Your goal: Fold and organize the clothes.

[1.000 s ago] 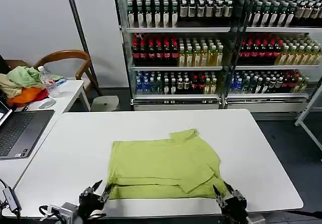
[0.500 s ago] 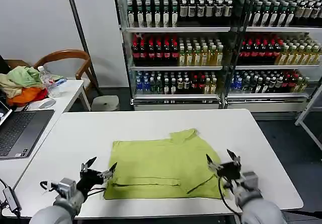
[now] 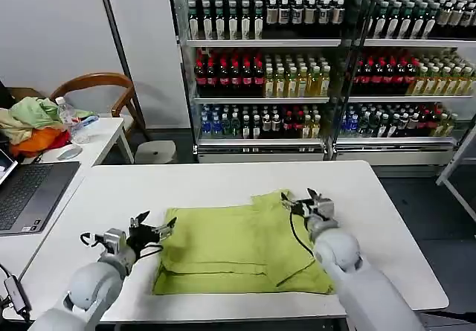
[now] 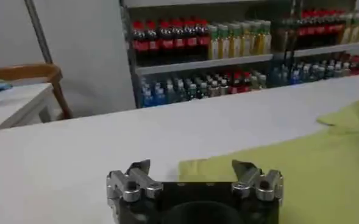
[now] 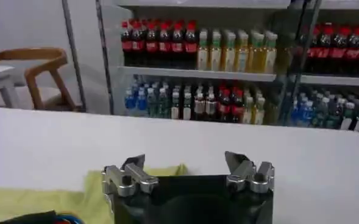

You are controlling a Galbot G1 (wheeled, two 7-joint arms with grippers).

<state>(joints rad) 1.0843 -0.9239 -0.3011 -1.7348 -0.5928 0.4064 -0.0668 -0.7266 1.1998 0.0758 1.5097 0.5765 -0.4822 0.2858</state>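
Hands, left (image 3: 154,227) and right (image 3: 307,199), hover spread over the plain T-shirt (image 3: 230,249).

Matt cloth T-shirt (image 3: 238,249) on smooth white table (image 3: 223,186).

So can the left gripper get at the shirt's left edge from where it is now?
Probably yes. The left gripper is open, right beside the T-shirt at its left edge, and only bare table lies between them.
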